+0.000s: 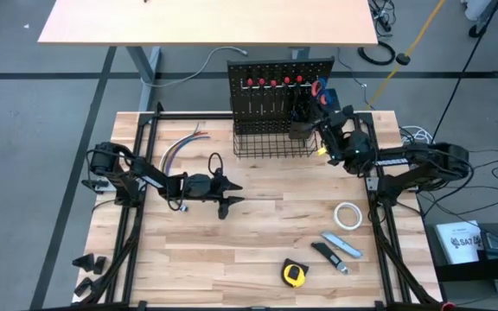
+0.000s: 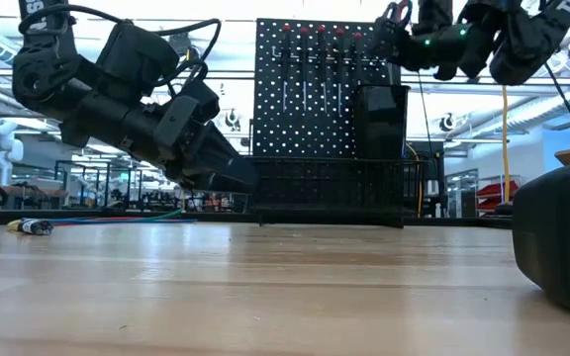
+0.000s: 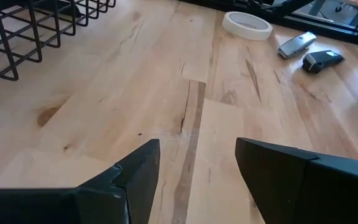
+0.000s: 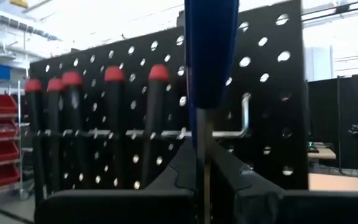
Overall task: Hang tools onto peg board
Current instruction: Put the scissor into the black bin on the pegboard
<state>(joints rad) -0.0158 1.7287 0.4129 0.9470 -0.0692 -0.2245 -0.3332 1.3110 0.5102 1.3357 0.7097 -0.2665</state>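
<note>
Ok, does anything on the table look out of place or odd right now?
Nothing damaged or spilled. The only non-tools are small black blocks at the front left corner and a bundle of coloured wires lying left of the wire basket; tape roll, utility knife and tape measure lie unhung.

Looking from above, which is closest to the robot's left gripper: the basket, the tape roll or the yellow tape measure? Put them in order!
From the left gripper, in the high view:
1. Basket, just beyond it, at the peg board's foot.
2. Tape measure, toward the table's front edge, on the right arm's side.
3. Tape roll, farther over on the right arm's side.
</note>
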